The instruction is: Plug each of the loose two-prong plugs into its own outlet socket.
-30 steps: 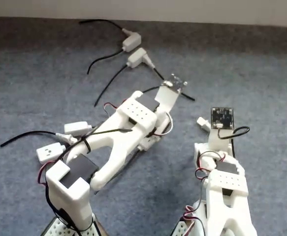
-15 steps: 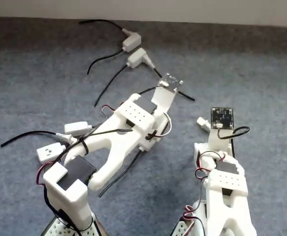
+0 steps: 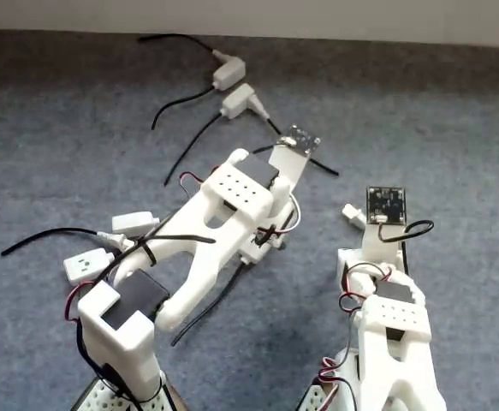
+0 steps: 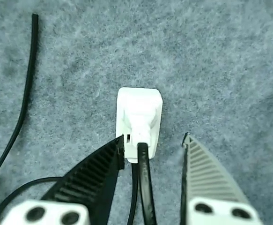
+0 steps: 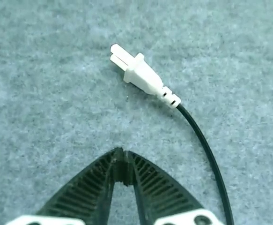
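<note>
In the left wrist view a white outlet socket [image 4: 139, 110] lies on the grey carpet with a white plug [image 4: 141, 133] seated in it, its black cord running back between the fingers. My left gripper [image 4: 152, 139] is open astride the cord end; the black finger [image 4: 103, 161] touches the socket's corner. A loose white two-prong plug [image 5: 141, 75] lies just ahead of my right gripper [image 5: 123, 159], which is shut on nothing. In the high view this plug [image 3: 352, 213] rests beside the right arm's wrist.
Two white socket-and-plug pairs [image 3: 229, 73] [image 3: 239, 103] with black cords lie at the back. At the left lie a white socket [image 3: 88, 267] and another white piece [image 3: 134, 223]. A black cord [image 3: 210, 304] trails under the left arm. Open carpet lies to the right.
The left arm's wrist has risen slightly, and the black cord beneath it has shifted. The right arm and the loose plug have not moved.
</note>
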### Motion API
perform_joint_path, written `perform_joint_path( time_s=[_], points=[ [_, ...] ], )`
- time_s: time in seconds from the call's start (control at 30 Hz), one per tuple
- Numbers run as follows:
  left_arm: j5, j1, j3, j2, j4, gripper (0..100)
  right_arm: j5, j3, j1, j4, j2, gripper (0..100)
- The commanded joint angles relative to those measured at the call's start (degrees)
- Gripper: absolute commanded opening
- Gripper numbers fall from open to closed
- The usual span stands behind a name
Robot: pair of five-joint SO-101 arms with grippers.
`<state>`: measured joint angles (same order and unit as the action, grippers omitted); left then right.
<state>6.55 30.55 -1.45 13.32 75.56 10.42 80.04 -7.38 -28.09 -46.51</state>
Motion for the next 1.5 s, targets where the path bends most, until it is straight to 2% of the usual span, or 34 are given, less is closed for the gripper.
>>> perform_joint_path(
  time_s=[0.0, 0.1, 0.23, 0.57, 0.9, 1.13, 1.47],
  points=[
    [0.44, -0.4, 2.07, -0.66, 0.35, 21, -0.35, -0.22, -0.48, 1.19, -0.31, 0.6],
    [0.44, -1.8, 0.84, -0.57, -2.46, 21, -0.35, -0.22, -0.48, 1.19, -0.31, 0.6],
    [0.44, -3.03, -2.95, 2.15, -10.02, 21, -0.35, -0.22, -0.48, 1.19, -0.31, 0.6],
    [0.44, 1.71, -1.71, 9.1, -8.09, 21, -0.35, -0.22, -0.48, 1.19, -0.31, 0.6],
    [0.09, 1.36, 1.19, 9.54, -8.09, 5, -0.35, -0.22, -0.48, 1.19, -0.31, 0.6],
    [-0.18, -0.75, 13.93, 9.71, -7.65, 3, -0.35, -0.22, -0.48, 1.27, -0.31, 0.6],
    [-9.41, -7.43, 40.13, 10.42, -8.53, 3, -0.35, 2.95, -0.48, 5.49, -0.31, 0.6]
  ],
)
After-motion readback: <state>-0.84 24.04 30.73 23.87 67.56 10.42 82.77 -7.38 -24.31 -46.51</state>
